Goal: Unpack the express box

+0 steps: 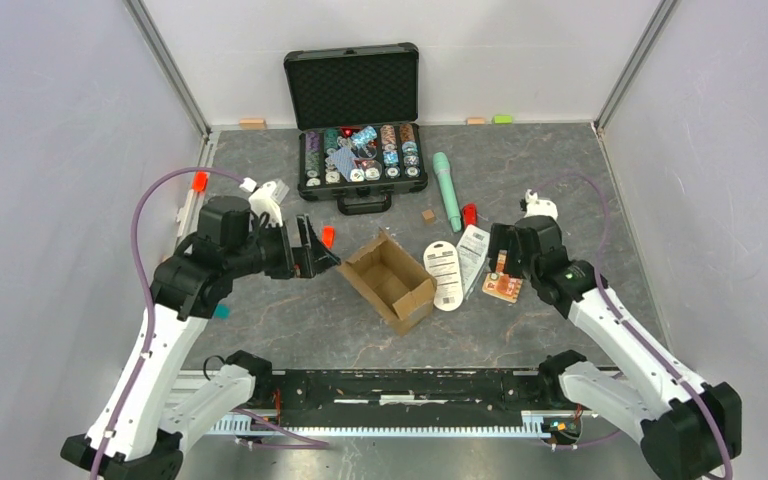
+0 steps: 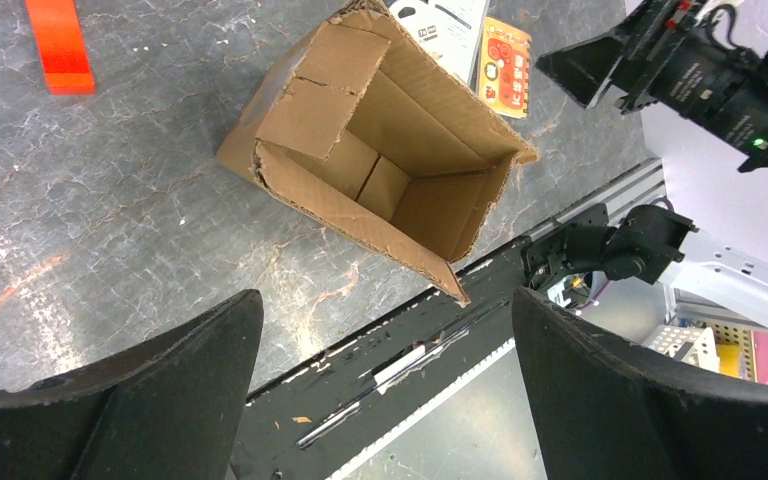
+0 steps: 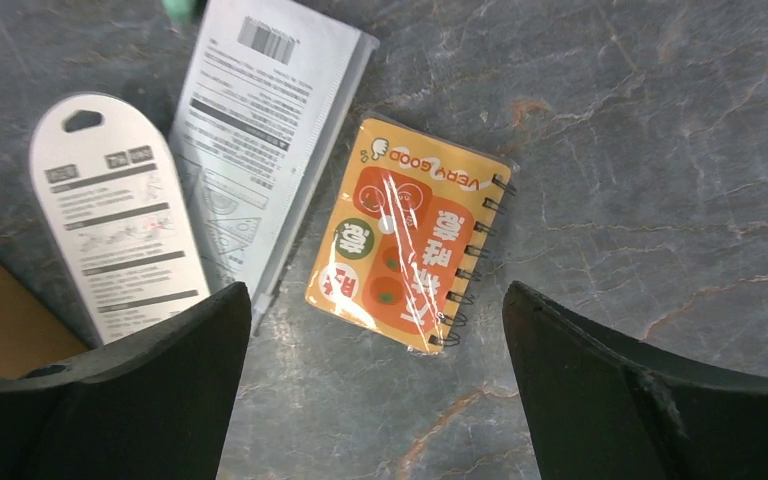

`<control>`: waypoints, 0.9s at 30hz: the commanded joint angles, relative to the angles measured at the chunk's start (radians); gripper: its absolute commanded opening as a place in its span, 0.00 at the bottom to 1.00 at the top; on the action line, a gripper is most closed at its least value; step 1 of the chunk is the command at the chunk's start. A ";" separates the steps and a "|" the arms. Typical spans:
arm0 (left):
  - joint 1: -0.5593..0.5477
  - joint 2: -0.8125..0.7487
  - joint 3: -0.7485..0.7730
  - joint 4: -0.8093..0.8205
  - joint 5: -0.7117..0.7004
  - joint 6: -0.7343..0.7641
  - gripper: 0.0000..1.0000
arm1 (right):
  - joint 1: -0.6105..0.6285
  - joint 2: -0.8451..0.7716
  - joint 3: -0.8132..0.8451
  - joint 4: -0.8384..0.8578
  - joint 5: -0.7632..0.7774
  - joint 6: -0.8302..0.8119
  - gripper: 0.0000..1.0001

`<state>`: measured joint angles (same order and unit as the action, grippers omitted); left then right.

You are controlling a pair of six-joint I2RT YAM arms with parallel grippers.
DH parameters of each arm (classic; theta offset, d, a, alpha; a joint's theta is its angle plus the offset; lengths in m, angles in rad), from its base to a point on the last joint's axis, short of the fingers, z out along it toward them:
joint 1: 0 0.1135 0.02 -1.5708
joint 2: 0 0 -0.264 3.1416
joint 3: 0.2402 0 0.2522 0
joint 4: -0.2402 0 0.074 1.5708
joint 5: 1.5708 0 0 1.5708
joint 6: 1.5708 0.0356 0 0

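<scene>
We see bare table (image 1: 290, 320) between the left gripper (image 1: 318, 252) and the express box (image 1: 390, 280), whose open mouth faces up. On its right the white card (image 1: 445, 275), clear packet (image 1: 473, 255) and orange notebook (image 1: 503, 286) crowd the surface under the right gripper (image 3: 375, 385), and the poker case (image 1: 355, 130) walls off the back.

Matt, fibrous brown cardboard, ragged along the torn edges, on the small rectangular express box (image 2: 400, 150). Smooth grey marbled stone-look top, faintly sheened, on the table (image 3: 660, 150). Glossy, wrinkled clear film over the orange spiral-bound paper notebook (image 3: 405, 250), with a thin dark wire coil. Matt white printed stock on the round-ended backing card (image 3: 120, 215). Shiny clear plastic sleeve round the white printed paper leaflet (image 3: 260, 130). Dimpled matt foam inside the lid of the hard black case (image 1: 352, 85).
</scene>
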<state>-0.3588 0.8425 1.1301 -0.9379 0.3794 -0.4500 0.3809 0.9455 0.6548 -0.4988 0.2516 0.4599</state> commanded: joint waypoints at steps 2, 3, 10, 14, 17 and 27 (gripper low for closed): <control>-0.055 -0.031 0.038 0.026 -0.030 0.009 1.00 | 0.185 -0.032 0.164 -0.036 0.118 0.076 0.98; -0.075 -0.044 0.035 0.037 -0.051 0.003 1.00 | 0.228 -0.030 0.180 -0.030 0.141 0.092 0.98; -0.248 -0.018 0.051 0.045 -0.210 -0.049 1.00 | 0.429 0.018 0.260 0.019 0.208 0.132 0.98; -0.271 0.028 0.097 0.010 -0.283 -0.011 1.00 | 0.463 0.008 0.285 0.066 0.233 0.110 0.98; -0.270 0.035 0.121 0.010 -0.313 0.012 1.00 | 0.463 -0.001 0.312 0.081 0.249 0.090 0.98; -0.270 0.040 0.127 0.059 -0.308 0.030 1.00 | 0.463 -0.044 0.338 0.231 0.257 -0.018 0.98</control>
<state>-0.6250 0.8894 1.2472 -0.9325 0.0761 -0.4576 0.8417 0.9390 0.9634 -0.3779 0.4767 0.5003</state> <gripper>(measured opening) 0.994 0.979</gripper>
